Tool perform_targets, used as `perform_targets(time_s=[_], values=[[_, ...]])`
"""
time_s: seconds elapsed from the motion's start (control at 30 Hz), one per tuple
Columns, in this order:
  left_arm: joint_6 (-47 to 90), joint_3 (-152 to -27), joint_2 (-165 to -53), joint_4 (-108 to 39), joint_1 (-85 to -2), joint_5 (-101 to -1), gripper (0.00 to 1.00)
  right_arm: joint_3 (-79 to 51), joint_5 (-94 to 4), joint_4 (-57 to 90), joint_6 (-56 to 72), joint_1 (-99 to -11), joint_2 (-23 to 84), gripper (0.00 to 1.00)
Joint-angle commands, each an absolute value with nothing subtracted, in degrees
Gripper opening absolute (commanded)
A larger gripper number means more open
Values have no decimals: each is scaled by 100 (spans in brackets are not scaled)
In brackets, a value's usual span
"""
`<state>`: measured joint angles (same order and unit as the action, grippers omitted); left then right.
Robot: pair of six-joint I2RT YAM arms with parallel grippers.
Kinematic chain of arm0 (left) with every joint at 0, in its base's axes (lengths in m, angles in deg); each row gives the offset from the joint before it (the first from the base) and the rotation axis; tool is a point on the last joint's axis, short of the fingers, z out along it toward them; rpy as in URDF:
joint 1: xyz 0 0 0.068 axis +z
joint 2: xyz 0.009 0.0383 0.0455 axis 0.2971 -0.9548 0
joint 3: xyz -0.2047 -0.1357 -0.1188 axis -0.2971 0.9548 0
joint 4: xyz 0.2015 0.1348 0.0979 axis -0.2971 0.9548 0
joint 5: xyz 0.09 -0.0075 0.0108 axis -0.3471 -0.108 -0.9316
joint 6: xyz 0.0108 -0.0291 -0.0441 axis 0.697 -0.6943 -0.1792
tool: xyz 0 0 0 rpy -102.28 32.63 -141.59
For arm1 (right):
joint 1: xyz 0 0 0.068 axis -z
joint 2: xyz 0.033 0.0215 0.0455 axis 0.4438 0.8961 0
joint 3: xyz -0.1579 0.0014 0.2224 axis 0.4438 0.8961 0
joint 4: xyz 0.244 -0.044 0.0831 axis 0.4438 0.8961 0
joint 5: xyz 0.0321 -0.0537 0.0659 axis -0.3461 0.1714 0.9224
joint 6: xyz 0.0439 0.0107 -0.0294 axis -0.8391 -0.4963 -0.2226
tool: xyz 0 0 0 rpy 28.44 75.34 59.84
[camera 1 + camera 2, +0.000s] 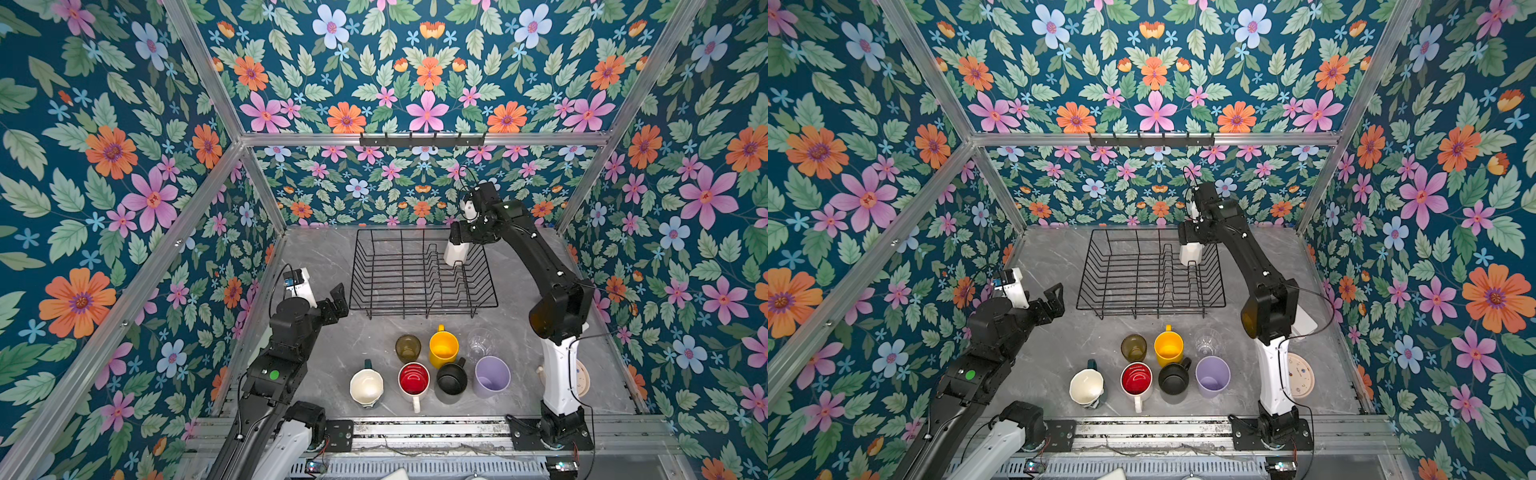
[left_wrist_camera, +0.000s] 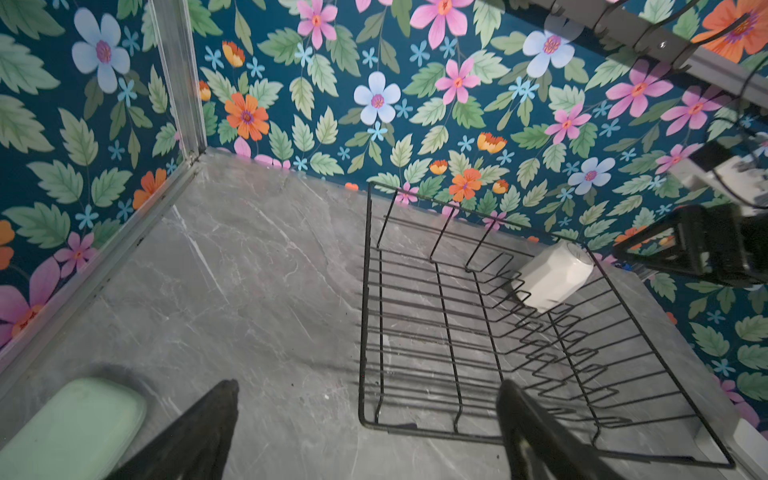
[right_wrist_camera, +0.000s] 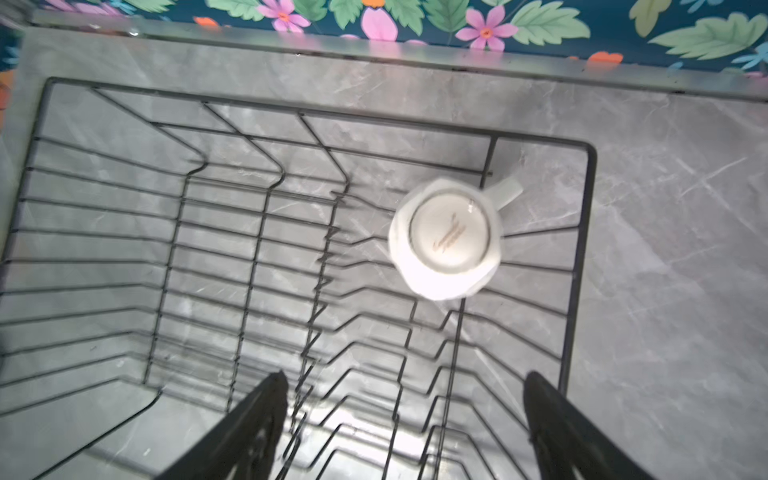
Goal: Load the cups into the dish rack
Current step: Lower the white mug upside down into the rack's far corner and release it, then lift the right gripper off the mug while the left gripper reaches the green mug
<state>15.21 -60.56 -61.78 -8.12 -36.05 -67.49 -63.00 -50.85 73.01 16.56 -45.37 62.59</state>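
White faceted mug (image 3: 446,239) sits inverted in the far right corner of the dish rack (image 1: 395,274). Right end effector (image 3: 405,380) hangs above it, jaws apart, gripping nothing. Left end effector (image 2: 368,386) is likewise apart over the tabletop (image 1: 332,345). Seven other cups (image 1: 413,378) stand on the tabletop before the rack.

Bright even overhead light, faint wire shadows under the dish rack (image 3: 584,232), white glare on the tabletop (image 3: 665,249) between the fingers (image 3: 262,419) of the right gripper (image 3: 404,376), that wrist view soft and smeared, both top views sharp.
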Motion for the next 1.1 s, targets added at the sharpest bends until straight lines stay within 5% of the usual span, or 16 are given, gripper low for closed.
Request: perform_targets(time_s=[0.0, 0.57, 1.07], values=[[1186, -6276, -6197, 249, -3600, -6342, 94, -5305, -4780, 6333, 1386, -4542, 5528, 88], [770, -6249, -6405, 2509, -3617, -4526, 68, -2410, -4614, 5275, 1111, -4550, 3240, 88], [1033, -6042, -6100, 3501, -3616, -3855, 64, -1720, -4610, 5092, 1045, -4553, 2806, 88]])
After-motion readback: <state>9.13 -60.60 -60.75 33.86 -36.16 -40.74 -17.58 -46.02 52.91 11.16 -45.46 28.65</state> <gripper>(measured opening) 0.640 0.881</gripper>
